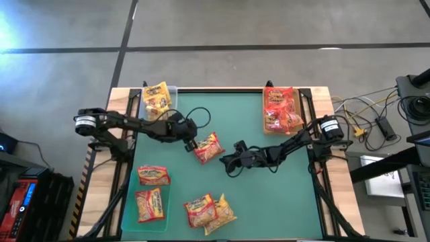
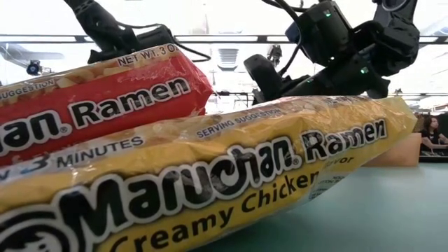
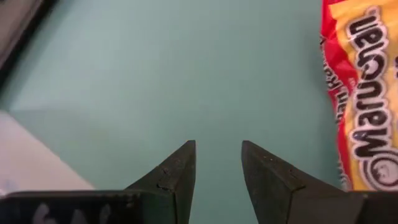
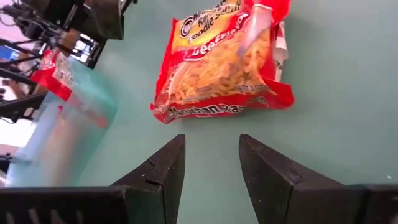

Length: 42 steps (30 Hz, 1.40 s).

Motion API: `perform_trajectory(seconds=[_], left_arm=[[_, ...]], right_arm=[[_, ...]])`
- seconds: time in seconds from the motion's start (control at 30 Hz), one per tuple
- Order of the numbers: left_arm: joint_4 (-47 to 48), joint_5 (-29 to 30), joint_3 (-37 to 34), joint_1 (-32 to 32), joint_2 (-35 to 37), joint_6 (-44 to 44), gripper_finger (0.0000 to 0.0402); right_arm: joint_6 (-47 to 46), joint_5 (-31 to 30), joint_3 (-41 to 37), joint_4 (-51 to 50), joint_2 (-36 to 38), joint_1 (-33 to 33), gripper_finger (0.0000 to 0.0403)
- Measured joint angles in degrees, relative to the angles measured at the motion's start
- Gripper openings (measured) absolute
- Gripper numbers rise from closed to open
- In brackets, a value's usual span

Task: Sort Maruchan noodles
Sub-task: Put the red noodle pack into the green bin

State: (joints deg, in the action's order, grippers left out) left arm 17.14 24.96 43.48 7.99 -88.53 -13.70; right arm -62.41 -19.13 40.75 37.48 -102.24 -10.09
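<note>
Sorting looks half done: we see both open, empty pincers, left pincer (image 1: 192, 143) and right pincer (image 1: 236, 156), flanking the loose red beef packet (image 1: 208, 148); two more loose packets (image 1: 209, 212) wait near the green tray (image 1: 130, 218).

Grey concrete floor (image 1: 215, 27) with dark seams surrounds the wooden-edged table (image 1: 118, 101).

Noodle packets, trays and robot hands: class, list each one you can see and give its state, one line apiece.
Left hand: open, empty, beside the centre packet.
Right hand: open, empty, facing the centre packet.
Centre packet: loose on the green mat.
Front packets: two, overlapping, loose on the mat.
Yellow packet: in the clear tray.
Red packets: in the tan tray.
Red-orange packets: two, in the green tray.
</note>
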Motion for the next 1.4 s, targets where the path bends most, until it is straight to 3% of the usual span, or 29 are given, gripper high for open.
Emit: perform_trajectory(seconds=[0.37,0.73,0.93,1.1,1.23,1.4], left_arm=[[-3.3,-9.9,-0.1,0.0,-5.5,-3.5,0.0113],[-17.3,-29.7,-0.1,-0.6,-7.2,-3.5,0.0113],[-19.1,-32.8,-0.1,-0.8,-7.2,-3.4,0.0113],[-19.2,-40.8,-0.1,-0.8,-6.7,-3.9,0.0114],[-17.7,-41.4,-0.1,-0.5,-6.0,-6.4,0.0114],[-16.8,-42.6,-0.1,-0.3,-5.9,-9.8,0.0114]], right_arm=[[3.7,-0.2,1.2,-0.8,-0.8,0.0,0.0139],[5.8,0.0,1.1,-7.2,-0.2,0.0,0.0139],[6.0,3.3,0.7,-8.2,1.0,0.0,0.0139],[7.1,5.7,0.6,-18.2,5.2,0.0,0.0139],[8.1,5.6,0.5,-25.0,8.8,0.0,0.0139],[9.2,5.4,0.5,-24.8,10.4,-0.2,0.0139]])
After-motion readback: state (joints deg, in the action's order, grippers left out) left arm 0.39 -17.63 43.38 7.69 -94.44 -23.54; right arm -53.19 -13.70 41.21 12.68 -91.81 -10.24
